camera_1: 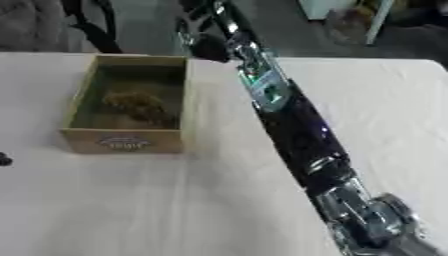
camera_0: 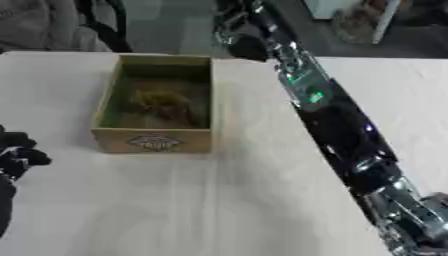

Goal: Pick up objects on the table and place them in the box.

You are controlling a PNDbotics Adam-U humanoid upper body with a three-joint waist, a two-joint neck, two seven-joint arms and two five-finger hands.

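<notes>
A tan cardboard box (camera_0: 155,140) with a printed emblem on its front stands open on the white table (camera_0: 219,200), left of centre. A brownish, crumpled thing (camera_0: 162,102) lies inside it. My right arm (camera_0: 337,125) stretches from the lower right diagonally up past the box's right side. Its hand (camera_0: 238,39) is beyond the table's far edge, blurred and dark. My left hand (camera_0: 17,155) shows at the left edge, in front and to the left of the box, fingers relaxed and holding nothing.
Dark chair legs and a grey seat (camera_0: 52,25) stand behind the table at the upper left. A clear container (camera_0: 363,20) sits on the floor at the upper right. Bare tabletop lies in front of the box.
</notes>
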